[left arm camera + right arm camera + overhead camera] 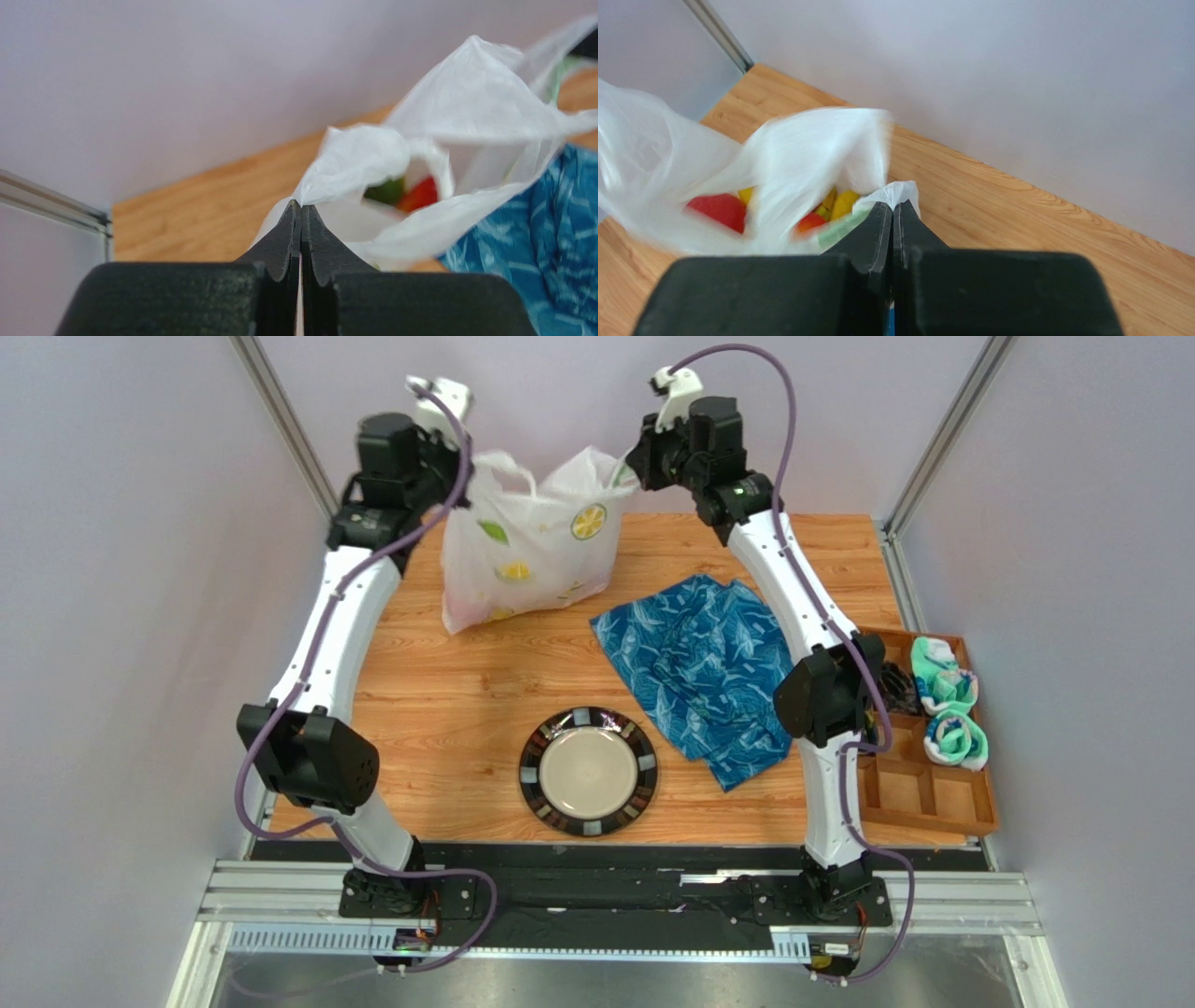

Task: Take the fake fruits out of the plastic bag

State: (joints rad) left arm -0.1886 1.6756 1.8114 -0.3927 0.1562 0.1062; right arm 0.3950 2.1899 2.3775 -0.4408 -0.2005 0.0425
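The plastic bag (526,546) stands at the back of the table, held up by both top corners with its mouth pulled open. My left gripper (467,472) is shut on the bag's left edge; in the left wrist view the film (456,119) is pinched at my fingertips' meeting point (301,204). My right gripper (631,469) is shut on the right edge, a fold of the bag (808,154) bunching at its tips (892,204). The fake fruits lie inside: a green one (386,190), a red one (717,210) and yellow ones (840,204).
A blue patterned cloth (701,672) lies right of centre. A black-rimmed plate (530,770) sits near the front middle. A wooden compartment tray (926,798) with teal-and-white rolls (947,707) stands at the right edge. Walls close in at the back and sides.
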